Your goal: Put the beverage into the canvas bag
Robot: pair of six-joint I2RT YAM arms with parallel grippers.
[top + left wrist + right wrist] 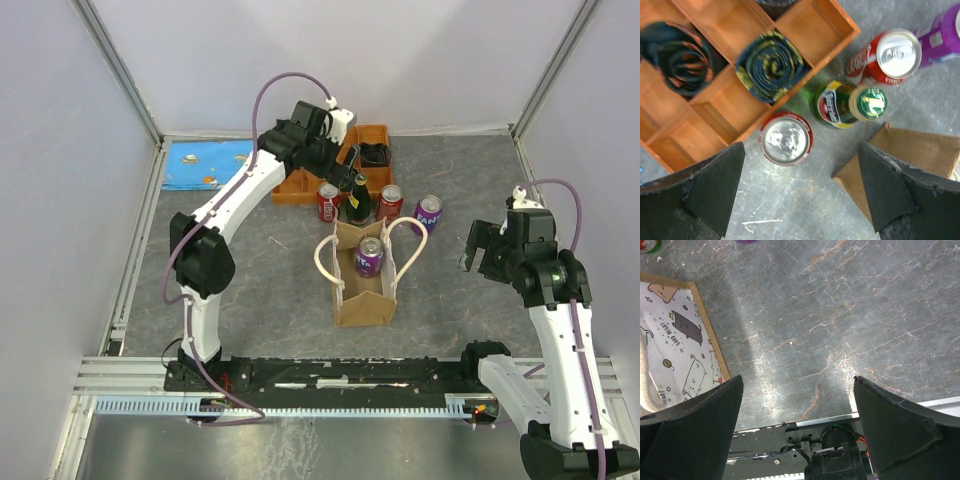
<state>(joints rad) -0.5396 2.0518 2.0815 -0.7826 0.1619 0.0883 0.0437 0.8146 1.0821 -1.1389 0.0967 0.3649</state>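
The tan canvas bag (364,293) with cream loop handles stands upright mid-table, a purple can (369,257) inside it. Behind it stand a red can (329,201), a green bottle (358,199), a second red can (389,201) and a purple can (428,213). My left gripper (338,168) hovers open and empty above them. In the left wrist view (800,195) the near red can (785,138), the bottle (860,102), the other red can (892,55) and a bag corner (912,155) lie below. My right gripper (478,250) is open and empty, right of the bag (677,335).
An orange compartment tray (300,186) holding rolled dark cloths (771,65) sits at the back, near the cans. A blue patterned mat (205,165) lies at the back left. White walls enclose the table, and a metal rail (330,375) runs along the near edge.
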